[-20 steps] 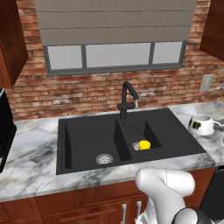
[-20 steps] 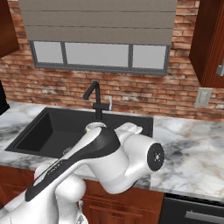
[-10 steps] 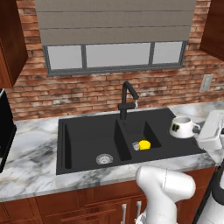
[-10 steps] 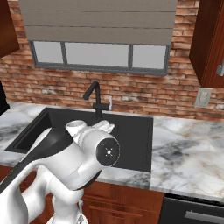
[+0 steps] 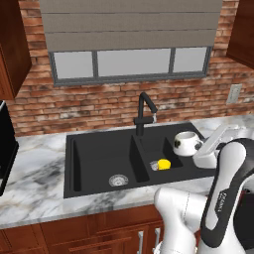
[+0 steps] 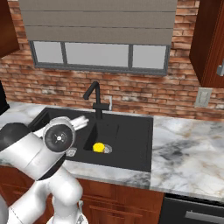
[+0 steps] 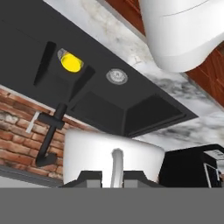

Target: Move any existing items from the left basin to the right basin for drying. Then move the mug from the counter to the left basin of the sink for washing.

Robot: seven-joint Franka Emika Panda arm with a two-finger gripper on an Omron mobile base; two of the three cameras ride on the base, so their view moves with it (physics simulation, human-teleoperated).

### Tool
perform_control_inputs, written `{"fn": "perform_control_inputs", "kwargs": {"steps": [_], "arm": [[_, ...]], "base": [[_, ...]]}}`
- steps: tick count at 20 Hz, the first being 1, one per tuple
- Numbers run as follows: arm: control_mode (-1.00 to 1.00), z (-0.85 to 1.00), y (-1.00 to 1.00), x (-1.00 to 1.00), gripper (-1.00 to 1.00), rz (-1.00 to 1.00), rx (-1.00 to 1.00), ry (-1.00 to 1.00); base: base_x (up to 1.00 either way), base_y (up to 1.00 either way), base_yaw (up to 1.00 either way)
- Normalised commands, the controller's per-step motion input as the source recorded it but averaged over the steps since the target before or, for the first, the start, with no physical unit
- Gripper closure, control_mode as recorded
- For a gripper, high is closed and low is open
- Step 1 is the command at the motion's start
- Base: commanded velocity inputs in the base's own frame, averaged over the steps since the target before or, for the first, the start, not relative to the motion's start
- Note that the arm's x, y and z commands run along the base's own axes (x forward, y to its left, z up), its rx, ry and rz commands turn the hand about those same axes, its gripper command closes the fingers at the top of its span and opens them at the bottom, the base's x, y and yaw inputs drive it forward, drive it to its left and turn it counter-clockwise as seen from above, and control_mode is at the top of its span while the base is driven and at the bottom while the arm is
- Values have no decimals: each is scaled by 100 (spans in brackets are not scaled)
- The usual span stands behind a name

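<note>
The white mug [image 5: 185, 143] with dark spots hangs over the right edge of the black sink [image 5: 99, 149], above the right basin [image 5: 168, 151]. My gripper [image 5: 198, 148] is shut on it from the right. In the hand view the mug [image 7: 94, 153] is close up with its handle between my gripper's [image 7: 113, 177] fingertips. The small yellow item [image 5: 163, 163] lies in the right basin beside its drain, and also appears in the right base view [image 6: 99, 147] and the hand view [image 7: 71, 62]. In the wider left basin [image 5: 99, 158] I see just its silver drain [image 5: 118, 180].
A black gooseneck faucet [image 5: 144, 114] stands behind the divider between the basins. White marble counter [image 6: 188, 153] runs on both sides of the sink, against a brick wall. A black appliance [image 5: 6, 149] stands at the far left. My white arm [image 6: 39, 153] hides the left basin in the right base view.
The mug has travelled left in my gripper, from over the counter at the right to above the sink's right edge. My arm has swung with it. The yellow item has stayed put.
</note>
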Motion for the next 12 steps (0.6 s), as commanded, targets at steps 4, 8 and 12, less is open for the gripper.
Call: {"fn": "perform_control_inputs", "kwargs": {"steps": [4, 8, 12], "arm": [[-100, 0, 68, 8, 100, -16, -5, 2], [-100, 0, 65, 10, 100, -16, -5, 2], [-100, -1, 55, 4, 100, -15, -2, 0]], "base": [[0, 0, 0], [0, 0, 0], [0, 0, 0]]}}
